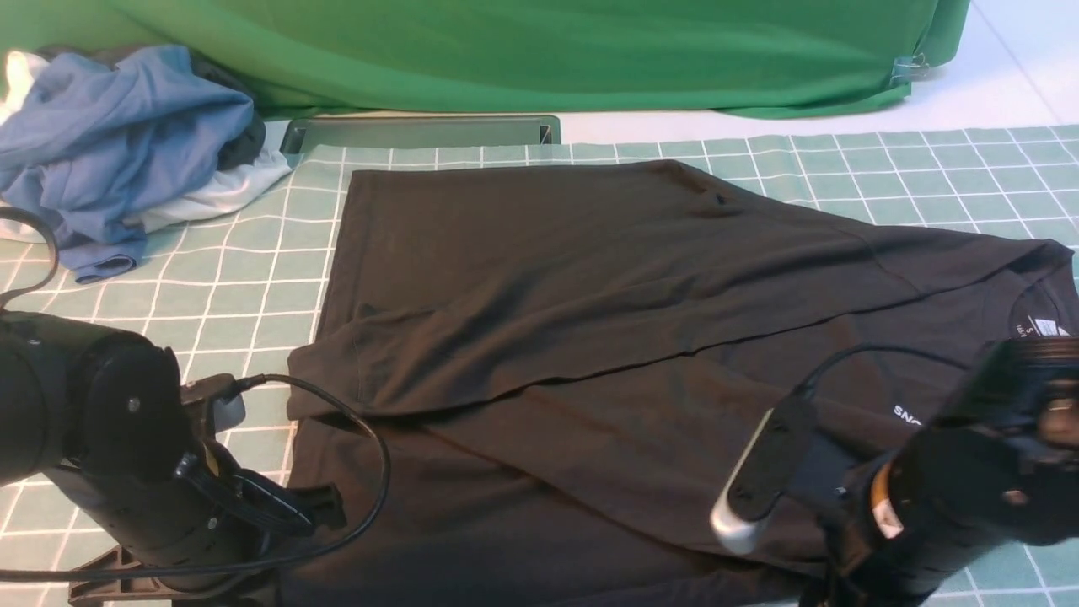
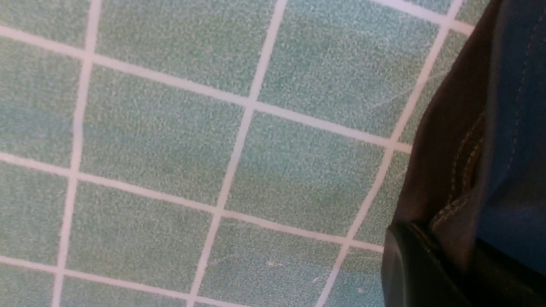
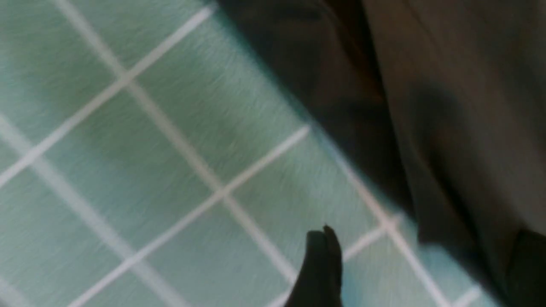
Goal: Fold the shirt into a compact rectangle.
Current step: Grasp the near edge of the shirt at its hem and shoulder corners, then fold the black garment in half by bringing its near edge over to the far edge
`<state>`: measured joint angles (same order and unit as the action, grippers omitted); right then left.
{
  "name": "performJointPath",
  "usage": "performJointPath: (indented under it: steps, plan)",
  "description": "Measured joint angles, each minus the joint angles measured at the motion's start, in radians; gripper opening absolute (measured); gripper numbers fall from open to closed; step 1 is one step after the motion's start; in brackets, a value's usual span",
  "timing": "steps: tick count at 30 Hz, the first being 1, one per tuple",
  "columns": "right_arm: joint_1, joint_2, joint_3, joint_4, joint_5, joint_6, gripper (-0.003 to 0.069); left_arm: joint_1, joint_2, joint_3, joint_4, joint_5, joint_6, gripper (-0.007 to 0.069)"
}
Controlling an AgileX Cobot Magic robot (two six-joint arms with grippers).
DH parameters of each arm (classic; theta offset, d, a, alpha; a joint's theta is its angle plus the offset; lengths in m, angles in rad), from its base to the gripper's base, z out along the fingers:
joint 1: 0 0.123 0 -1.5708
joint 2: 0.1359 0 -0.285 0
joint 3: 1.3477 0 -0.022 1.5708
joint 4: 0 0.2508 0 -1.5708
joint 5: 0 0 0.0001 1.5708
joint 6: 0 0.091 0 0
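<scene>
While left gripper (image 1: 314, 508) is pinched shut, apparently on the hem of the shirt (image 1: 590, 278) toward the mat's (image 1: 253, 278) near-left, right gripper (image 3: 422, 264) gapes wide & empty at the shirt's near edge, collar end. Long axis runs left-right. Black, part-folded, rumpled, w/ white print.

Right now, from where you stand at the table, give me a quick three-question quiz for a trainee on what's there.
1. True or false: the shirt lies flat and wholly unfolded.
2. What is heaped at the far left of the mat? A) blue garment B) red towel C) cardboard box
3. Fill in: the shirt's white neck label sits toward the robot's ____ side.
Key: 1 false, its far side is folded over the middle; 2 A; 3 right.
</scene>
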<state>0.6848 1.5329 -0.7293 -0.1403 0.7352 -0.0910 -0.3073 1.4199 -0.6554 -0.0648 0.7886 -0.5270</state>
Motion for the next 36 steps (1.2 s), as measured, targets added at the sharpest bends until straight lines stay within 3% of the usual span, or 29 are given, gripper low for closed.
performJointPath:
  steps: [5, 9, 12, 17, 24, 26, 30, 36]
  plan:
    - [0.003, 0.071, -0.004, -0.040, -0.017, -0.007, 0.0501, 0.000, 0.000, 0.000, -0.003, 0.000, 0.003, 0.0018]
    - [0.005, 0.072, -0.004, -0.059, -0.033, -0.007, 0.0375, 0.000, 0.000, 0.000, -0.007, 0.000, 0.003, 0.0018]
    - [0.005, 0.074, -0.004, -0.095, -0.045, -0.007, 0.0211, 0.001, 0.000, 0.000, -0.011, -0.009, 0.011, 0.0018]
    - [0.021, 0.076, -0.036, -0.093, 0.019, -0.007, 0.0069, 0.001, 0.000, -0.004, -0.011, 0.000, 0.036, 0.0018]
    - [0.132, -0.006, -0.052, -0.073, 0.186, 0.086, 0.0066, 0.001, -0.022, 0.004, -0.036, 0.051, 0.067, 0.0018]
    - [0.205, -0.055, -0.028, -0.067, 0.252, 0.152, 0.0066, 0.001, -0.035, 0.061, -0.079, 0.054, 0.083, 0.0018]
    - [0.273, -0.098, 0.023, -0.054, 0.279, 0.211, 0.0066, 0.001, -0.061, 0.101, -0.102, 0.087, 0.091, 0.0018]
    - [0.277, -0.101, 0.019, -0.055, 0.306, 0.221, 0.0066, 0.001, -0.119, 0.056, -0.100, 0.126, 0.106, 0.0018]
